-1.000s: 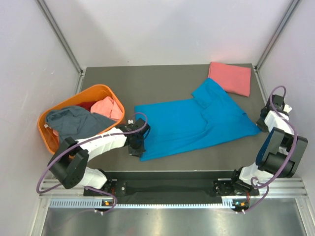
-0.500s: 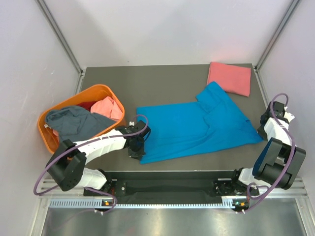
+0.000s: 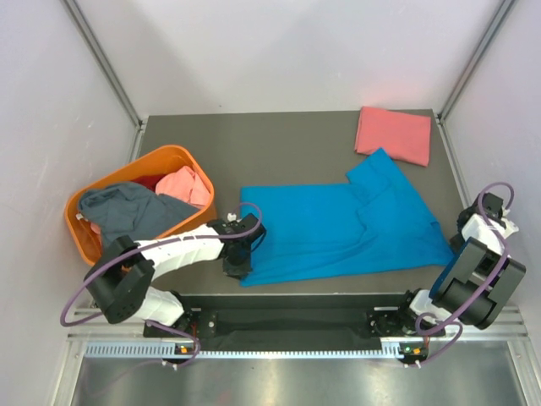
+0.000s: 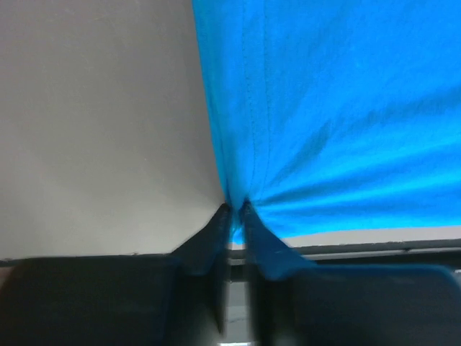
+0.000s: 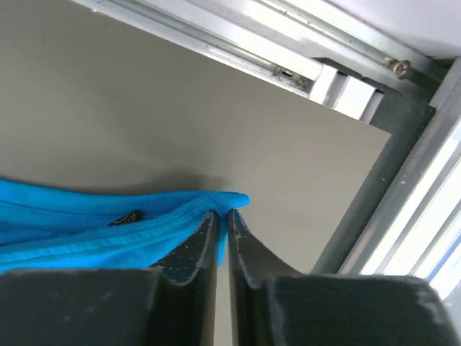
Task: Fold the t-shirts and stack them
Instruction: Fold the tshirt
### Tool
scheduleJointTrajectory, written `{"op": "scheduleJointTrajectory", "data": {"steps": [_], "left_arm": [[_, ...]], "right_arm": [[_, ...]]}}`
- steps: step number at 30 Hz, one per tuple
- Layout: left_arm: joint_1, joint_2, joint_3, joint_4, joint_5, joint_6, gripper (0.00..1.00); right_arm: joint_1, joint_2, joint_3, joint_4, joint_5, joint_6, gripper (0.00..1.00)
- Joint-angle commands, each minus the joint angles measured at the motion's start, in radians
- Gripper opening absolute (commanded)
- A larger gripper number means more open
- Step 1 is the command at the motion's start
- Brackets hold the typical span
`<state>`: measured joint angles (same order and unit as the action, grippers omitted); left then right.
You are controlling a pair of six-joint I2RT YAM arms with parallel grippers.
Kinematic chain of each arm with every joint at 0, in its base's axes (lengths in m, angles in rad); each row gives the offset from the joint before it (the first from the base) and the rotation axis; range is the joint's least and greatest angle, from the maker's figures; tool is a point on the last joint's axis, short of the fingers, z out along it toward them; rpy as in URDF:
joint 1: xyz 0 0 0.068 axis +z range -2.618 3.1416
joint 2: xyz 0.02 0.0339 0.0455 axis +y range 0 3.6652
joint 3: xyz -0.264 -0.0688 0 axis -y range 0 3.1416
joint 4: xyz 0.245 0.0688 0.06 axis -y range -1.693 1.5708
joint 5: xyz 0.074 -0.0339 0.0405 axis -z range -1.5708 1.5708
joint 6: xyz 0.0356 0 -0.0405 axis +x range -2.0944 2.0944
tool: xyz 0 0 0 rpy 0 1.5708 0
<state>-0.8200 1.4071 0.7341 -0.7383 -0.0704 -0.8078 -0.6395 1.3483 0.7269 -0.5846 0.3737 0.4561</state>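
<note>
Bright blue t-shirt (image 3: 338,228) lies spread flat across the middle of the table (image 3: 279,144), its length running left to right, with one sleeve pointing toward the far right corner.

The left gripper (image 4: 235,209) sits at the shirt's near left corner. Its jaws are drawn narrow, with only a slit between them, and the hem bunches between the fingertips (image 4: 216,223), creases fanning out across the cloth from that spot. The right gripper (image 5: 222,214) is at the shirt's near right corner. Its jaws are pressed nearly together on the stitched corner of the cloth, which just peeks past the tips.

The shirt's near edge runs close along the table's near edge. Its right corner lies near the table's right edge, with an aluminium rail (image 5: 274,61) beyond a strip of bare surface. A folded salmon-pink t-shirt (image 3: 395,134) lies in the far right corner, just beyond the blue sleeve; whether the two touch cannot be told. The orange basket (image 3: 101,190) stands at the left edge, apart from the blue shirt, holding a grey-blue t-shirt (image 3: 127,211) and a crumpled salmon-pink t-shirt (image 3: 184,184). Bare tabletop shows between the blue shirt and the far edge, left of the folded one.
</note>
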Motion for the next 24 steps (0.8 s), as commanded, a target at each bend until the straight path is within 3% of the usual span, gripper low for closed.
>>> {"op": "scheduleJointTrajectory", "data": {"steps": [1,3,9,13,15,19,24], "left_arm": [[-0.013,0.01,0.042,-0.108,-0.028,-0.008,0.22],[-0.016,-0.011,0.08,-0.15,-0.063,-0.001,0.35],[-0.011,-0.01,0.327,-0.308,-0.176,0.097,0.4],[0.03,0.038,0.509,-0.268,-0.194,0.224,0.41],[0.059,0.072,0.562,-0.198,-0.158,0.332,0.42],[0.123,0.15,0.704,-0.107,-0.117,0.435,0.4],[0.193,0.306,0.879,-0.12,-0.084,0.502,0.39]], "right_arm": [[-0.014,-0.012,0.035,0.012,-0.027,-0.022,0.14],[-0.014,-0.008,0.057,-0.012,-0.051,-0.019,0.26],[-0.005,-0.087,0.143,-0.07,-0.107,-0.025,0.39],[0.017,-0.136,0.216,-0.061,-0.221,-0.059,0.42],[0.063,-0.15,0.245,0.0,-0.353,-0.124,0.42],[0.194,-0.126,0.307,0.106,-0.442,-0.175,0.43],[0.304,0.093,0.464,0.158,-0.424,-0.111,0.45]]}}
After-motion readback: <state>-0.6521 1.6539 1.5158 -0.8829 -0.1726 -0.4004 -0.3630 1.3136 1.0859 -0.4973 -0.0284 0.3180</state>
